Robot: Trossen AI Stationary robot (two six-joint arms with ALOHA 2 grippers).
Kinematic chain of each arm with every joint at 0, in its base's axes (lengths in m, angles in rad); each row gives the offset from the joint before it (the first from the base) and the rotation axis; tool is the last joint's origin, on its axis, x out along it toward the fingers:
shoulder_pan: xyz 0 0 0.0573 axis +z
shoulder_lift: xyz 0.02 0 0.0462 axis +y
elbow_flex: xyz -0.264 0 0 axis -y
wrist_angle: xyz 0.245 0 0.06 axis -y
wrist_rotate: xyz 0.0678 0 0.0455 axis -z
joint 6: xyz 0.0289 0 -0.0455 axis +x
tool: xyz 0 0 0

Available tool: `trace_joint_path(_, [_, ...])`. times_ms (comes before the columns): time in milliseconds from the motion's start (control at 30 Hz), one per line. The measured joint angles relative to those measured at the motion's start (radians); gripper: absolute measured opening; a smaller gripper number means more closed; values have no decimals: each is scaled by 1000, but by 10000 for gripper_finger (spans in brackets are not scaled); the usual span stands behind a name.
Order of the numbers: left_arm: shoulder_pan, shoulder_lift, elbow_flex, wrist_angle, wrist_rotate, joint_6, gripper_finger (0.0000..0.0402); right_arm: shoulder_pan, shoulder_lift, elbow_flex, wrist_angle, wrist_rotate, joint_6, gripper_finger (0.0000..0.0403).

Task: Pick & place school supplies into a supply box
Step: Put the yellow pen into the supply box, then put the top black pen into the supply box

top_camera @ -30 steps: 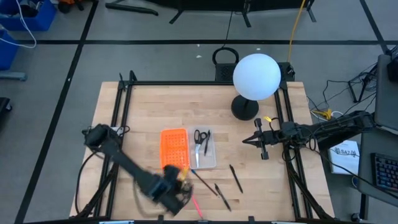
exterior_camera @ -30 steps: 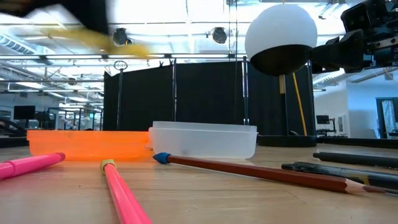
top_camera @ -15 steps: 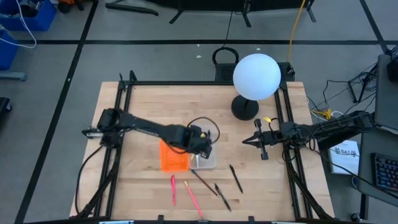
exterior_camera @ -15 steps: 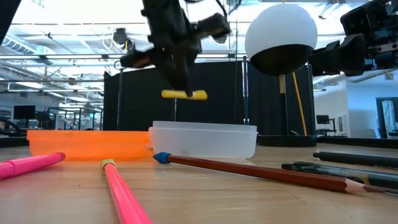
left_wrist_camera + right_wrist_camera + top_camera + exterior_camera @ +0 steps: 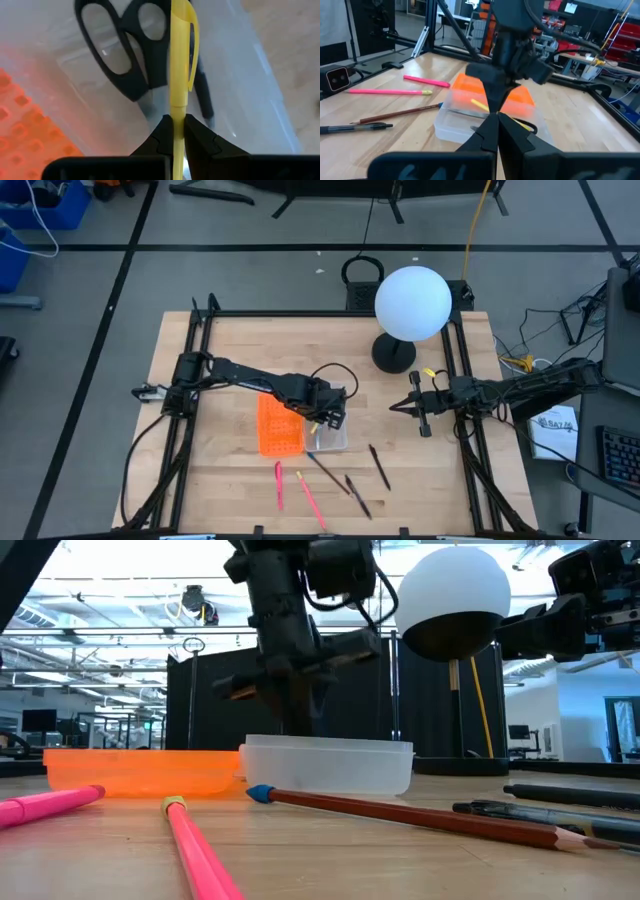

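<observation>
My left gripper hangs over the clear supply box, shut on a yellow pen. The box lies flat on the table next to the orange panel. Black-handled scissors and a dark pen lie inside the box. On the table near the box lie two pink pens, a brown pencil and two dark pens. My right gripper waits, shut, at the table's right side. My left gripper pinches the yellow pen's barrel between its two fingers, below the clip. The fingers come from above, pointing down, across the pen. Yellow shows on both sides of the gripper. The pen lies roughly level over the scissors; whether it touches them I cannot tell.
The orange perforated panel lies against the box's left side. A lamp with a white globe stands on a black base at the far right. A black frame runs along the table's edges. Bare wood shows on the left.
My left gripper carried the yellow pen from the table's near edge toward the far side. It stopped over the supply box, then came down toward the box's inside, staying shut on the pen. The right arm kept still.
</observation>
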Motion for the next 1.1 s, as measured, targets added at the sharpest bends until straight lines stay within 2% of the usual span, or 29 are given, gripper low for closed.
trace_joint_path(200, [-3, 18, 0, 7, 5, 15, 31, 0, 0, 0, 0, -1, 9, 0])
trace_joint_path(500, [-8, 18, 0, 6, 56, 58, 134, 0, 0, 0, -3, -2, 9, 0])
trace_joint_path(600, [-6, 18, 15, 7, 99, 144, 152, 0, 0, 0, -6, -2, 9, 0])
trace_joint_path(700, [-10, -19, 45, 7, 72, 271, 156, 0, 0, 0, -7, -2, 9, 0])
trace_joint_path(800, [-21, -120, 63, 11, -9, 413, 144, 0, 0, 0, -6, -3, 9, 0])
trace_joint_path(867, [-37, -217, 59, 8, -102, 523, 125, 0, 0, 0, 0, -3, 10, 0])
trace_joint_path(1000, [-94, -453, 18, 22, -343, 772, 57, 0, 0, 0, 13, -44, 10, 0])
trace_joint_path(1100, [-122, -634, -67, 71, -429, 912, 10, 1, 0, 0, 42, -83, 10, 0])
